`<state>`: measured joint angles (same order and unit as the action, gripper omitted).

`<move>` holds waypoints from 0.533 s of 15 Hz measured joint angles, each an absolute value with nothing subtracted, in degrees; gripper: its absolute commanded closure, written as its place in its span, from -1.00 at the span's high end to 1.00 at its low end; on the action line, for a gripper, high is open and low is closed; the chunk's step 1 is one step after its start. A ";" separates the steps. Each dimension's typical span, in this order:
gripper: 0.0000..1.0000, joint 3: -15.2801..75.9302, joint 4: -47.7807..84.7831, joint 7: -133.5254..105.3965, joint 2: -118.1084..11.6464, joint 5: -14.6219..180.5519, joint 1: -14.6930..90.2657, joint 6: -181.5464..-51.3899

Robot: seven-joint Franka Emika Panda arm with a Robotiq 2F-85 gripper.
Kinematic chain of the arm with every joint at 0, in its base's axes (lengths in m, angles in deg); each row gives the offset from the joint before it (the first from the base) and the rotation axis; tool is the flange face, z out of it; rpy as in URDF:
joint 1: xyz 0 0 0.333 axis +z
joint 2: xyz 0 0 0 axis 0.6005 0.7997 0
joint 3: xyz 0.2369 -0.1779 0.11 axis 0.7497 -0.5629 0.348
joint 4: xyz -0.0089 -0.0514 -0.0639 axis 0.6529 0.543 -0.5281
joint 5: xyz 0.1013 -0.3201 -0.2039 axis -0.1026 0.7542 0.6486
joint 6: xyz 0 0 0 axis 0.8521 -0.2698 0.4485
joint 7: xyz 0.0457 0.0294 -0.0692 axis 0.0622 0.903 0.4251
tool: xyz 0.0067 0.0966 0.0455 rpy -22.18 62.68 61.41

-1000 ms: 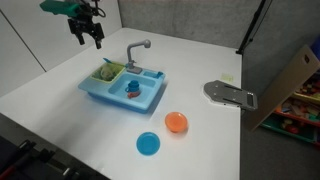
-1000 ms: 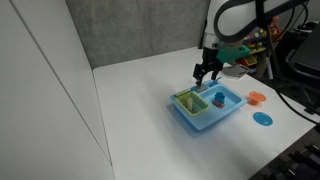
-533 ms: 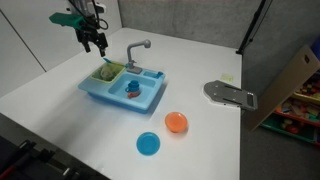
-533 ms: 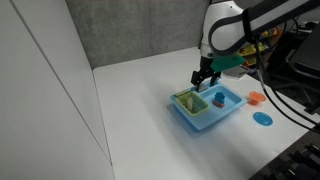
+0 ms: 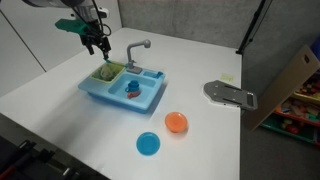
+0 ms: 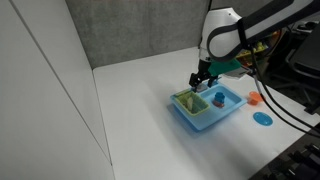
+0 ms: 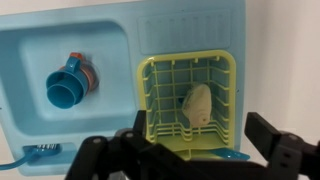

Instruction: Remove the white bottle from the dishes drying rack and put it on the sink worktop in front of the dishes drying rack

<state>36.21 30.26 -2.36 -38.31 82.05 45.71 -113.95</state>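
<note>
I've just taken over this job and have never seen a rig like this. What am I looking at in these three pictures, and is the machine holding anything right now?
It is one robot arm with a two-fingered pincer at its tip. Two pictures come from cameras standing outside the robot, looking at the white table from different places. The third comes from a camera on the wrist, looking down past the pincer. On the table stands a toy sink with a light-blue sink worktop and a grey faucet. In its yellow-green dishes drying rack lies the white bottle. A blue-and-orange item lies in the basin beside it. An orange bowl and a blue plate lie apart on the table. The pincer hangs open above the rack and holds nothing.
</note>
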 measured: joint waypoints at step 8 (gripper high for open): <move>1.00 34.40 29.50 -1.17 -31.05 82.05 48.56 -125.85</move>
<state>34.40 29.50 -1.17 -31.05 82.05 48.56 -125.85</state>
